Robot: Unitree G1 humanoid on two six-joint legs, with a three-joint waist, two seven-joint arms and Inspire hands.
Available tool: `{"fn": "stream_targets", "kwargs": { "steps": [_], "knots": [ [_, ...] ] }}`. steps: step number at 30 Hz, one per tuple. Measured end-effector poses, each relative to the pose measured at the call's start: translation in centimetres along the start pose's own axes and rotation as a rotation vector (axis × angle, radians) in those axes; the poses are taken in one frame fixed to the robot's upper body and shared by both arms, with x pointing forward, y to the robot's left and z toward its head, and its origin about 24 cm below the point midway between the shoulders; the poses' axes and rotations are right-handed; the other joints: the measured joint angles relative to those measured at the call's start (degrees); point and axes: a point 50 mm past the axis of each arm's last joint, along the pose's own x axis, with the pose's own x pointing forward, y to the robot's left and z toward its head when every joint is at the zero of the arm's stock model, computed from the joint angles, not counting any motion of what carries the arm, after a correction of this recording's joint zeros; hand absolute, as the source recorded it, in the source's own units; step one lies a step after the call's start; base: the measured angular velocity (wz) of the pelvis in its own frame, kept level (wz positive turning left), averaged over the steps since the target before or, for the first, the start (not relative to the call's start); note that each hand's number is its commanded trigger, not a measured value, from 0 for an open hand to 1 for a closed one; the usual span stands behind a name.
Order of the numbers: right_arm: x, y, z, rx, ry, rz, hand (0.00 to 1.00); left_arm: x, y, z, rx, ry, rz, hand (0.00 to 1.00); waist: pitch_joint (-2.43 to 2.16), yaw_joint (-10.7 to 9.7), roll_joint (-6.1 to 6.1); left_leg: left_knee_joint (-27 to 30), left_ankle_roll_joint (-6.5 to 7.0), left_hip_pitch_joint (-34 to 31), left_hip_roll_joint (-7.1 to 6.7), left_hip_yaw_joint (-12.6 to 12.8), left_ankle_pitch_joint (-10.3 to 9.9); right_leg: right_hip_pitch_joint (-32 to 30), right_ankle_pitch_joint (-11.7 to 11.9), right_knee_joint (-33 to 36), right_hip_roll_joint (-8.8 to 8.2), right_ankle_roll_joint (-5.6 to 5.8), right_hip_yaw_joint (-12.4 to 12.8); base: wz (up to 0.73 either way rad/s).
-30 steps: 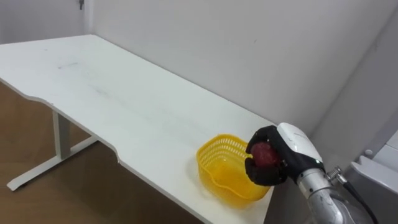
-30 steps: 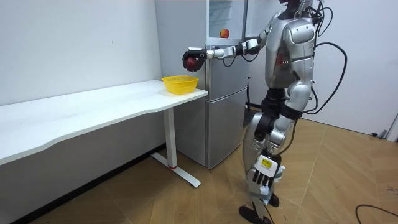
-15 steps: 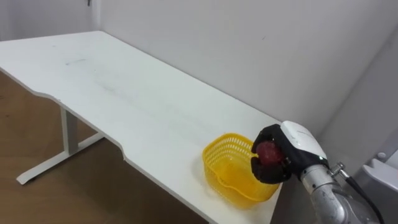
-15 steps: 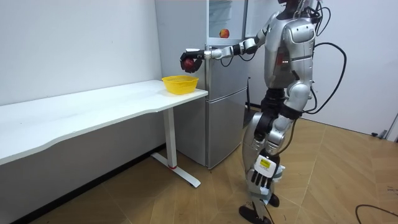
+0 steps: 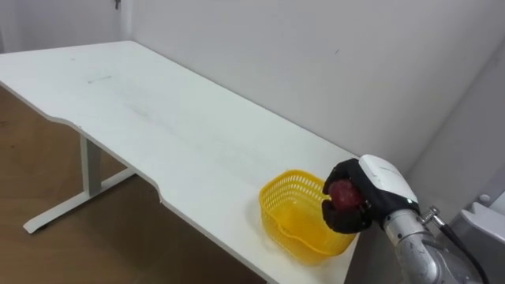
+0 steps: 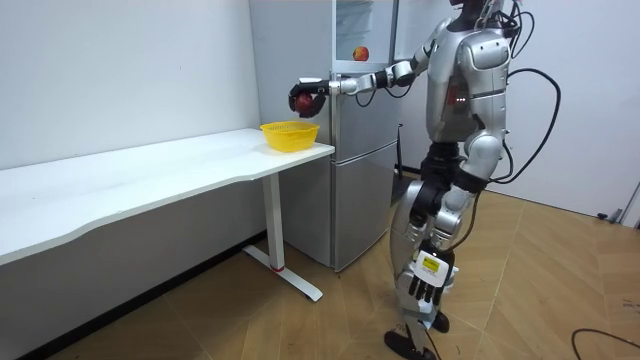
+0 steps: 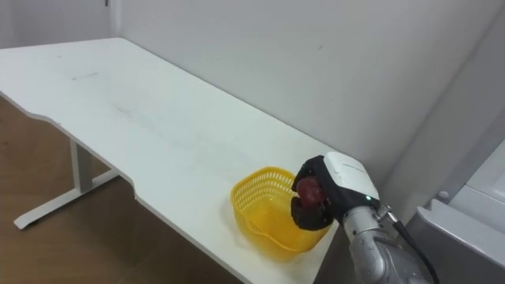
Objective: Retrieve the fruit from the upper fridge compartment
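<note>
- A long white counter (image 5: 142, 118) with a wavy front edge and white legs runs along the pale wall. Its surface is bare except at the end nearest the fridge.
- A tall grey metal fridge (image 6: 355, 180) stands just beside that end of the counter, at the room view's right of it. Its upper compartment shows a lit interior.
- The robot stands upright on the wooden floor in front of the fridge. Its right arm is stretched out level towards the counter's end, and its left arm hangs down at its side.
- A round yellow plastic mesh basket (image 5: 276, 207) sits on the counter close to the corner by the fridge, upright and with nothing in it.
- The right robot hand (image 5: 377, 183), with a white back and black fingers, is held in the air by the basket's far right rim. In the room view it is clearly higher than the basket. Its fingers and thumb are curled tightly round the fruit.
- The left robot hand (image 6: 422, 290) hangs beside the thigh, fingers loose and pointing down, holding nothing.
- A small round dark-red fruit (image 5: 342, 194), the thing taken from the fridge, is clasped in the right robot hand above the basket's rim, not touching the basket.
- A second small round fruit, orange-red (image 6: 361, 53), rests inside the upper fridge compartment.
</note>
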Motion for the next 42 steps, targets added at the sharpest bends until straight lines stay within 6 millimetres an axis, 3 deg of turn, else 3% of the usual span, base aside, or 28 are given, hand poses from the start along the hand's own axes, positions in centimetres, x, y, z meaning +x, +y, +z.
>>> {"fn": "stream_targets", "kwargs": {
  "steps": [42],
  "knots": [
    [0.04,-0.25,0.57,0.031,-0.025,-0.023,0.00,0.00,-0.15,-0.18,-0.005,0.001,0.023,0.00,0.28,1.21,-0.28,-0.02,0.00,0.74,0.11,0.54,0.00,0.08,0.00,-0.05,0.06,0.00,0.57,0.00]
  ]
}}
